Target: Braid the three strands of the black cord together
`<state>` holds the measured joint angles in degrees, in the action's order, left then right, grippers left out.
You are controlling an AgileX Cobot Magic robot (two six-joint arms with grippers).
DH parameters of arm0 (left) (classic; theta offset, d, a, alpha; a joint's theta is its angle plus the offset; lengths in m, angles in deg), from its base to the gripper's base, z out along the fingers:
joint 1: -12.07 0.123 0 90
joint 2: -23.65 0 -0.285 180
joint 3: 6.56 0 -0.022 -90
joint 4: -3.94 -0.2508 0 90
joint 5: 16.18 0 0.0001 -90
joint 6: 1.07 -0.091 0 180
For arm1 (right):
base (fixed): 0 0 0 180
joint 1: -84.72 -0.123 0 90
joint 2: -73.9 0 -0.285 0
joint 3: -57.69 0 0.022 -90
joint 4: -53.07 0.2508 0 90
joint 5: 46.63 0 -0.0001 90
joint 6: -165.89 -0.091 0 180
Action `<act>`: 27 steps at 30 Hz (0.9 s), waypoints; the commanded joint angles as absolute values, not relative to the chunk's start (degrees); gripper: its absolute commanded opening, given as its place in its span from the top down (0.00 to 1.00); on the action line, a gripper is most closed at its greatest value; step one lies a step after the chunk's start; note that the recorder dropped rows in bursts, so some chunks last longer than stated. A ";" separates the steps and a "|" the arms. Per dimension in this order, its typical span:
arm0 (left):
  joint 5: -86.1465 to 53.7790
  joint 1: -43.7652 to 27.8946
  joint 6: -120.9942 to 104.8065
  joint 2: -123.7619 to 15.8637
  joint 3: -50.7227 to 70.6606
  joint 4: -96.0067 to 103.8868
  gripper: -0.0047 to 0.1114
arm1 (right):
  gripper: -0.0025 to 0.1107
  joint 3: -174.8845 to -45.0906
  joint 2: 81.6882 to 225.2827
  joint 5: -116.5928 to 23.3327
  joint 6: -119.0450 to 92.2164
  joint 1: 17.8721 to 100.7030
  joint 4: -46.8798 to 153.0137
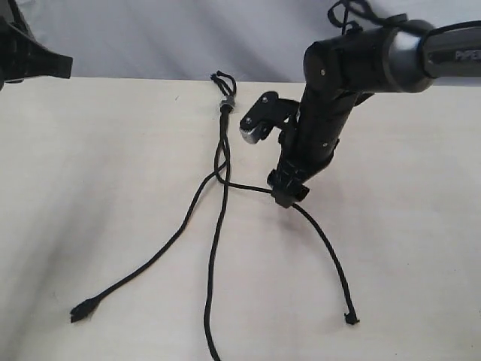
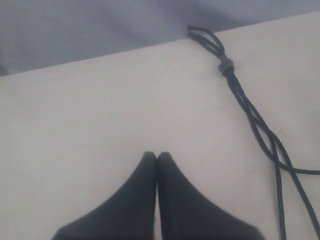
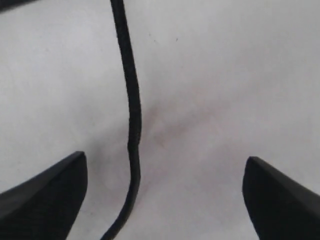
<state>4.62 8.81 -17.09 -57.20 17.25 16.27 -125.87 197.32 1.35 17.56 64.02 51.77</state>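
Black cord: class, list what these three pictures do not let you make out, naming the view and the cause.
Middle strand: its tip is cut off by the bottom edge of the exterior view.
Right strand: a stretch is hidden under the right gripper, exterior view.
Crossing below the knot: too small to tell which strand lies on top, exterior view.
Left wrist view: every strand tip is cut off by the edges.
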 commanded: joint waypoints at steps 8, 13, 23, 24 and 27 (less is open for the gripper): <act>5.79 -13.04 -16.82 -62.57 17.48 19.55 0.96 | 0.35 -116.80 171.63 -6.34 14.54 69.58 59.61; 9.35 -19.30 -16.66 -65.07 17.48 20.30 0.95 | 0.35 -106.66 165.54 -14.67 14.44 71.62 59.55; 7.50 -24.10 -16.32 -76.43 17.48 22.81 0.49 | 0.35 -100.25 162.45 -20.94 14.44 72.60 59.07; 7.08 -24.10 -16.32 -77.46 17.48 22.81 0.48 | 0.35 -100.25 162.45 -21.07 14.44 72.60 59.07; 6.33 -24.10 -16.21 -80.14 17.48 22.81 0.48 | 0.35 -100.25 162.45 -22.03 14.44 72.60 59.07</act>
<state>7.39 -23.90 -16.88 -78.16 17.25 22.01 -100.43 162.92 -20.30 14.61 72.29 59.41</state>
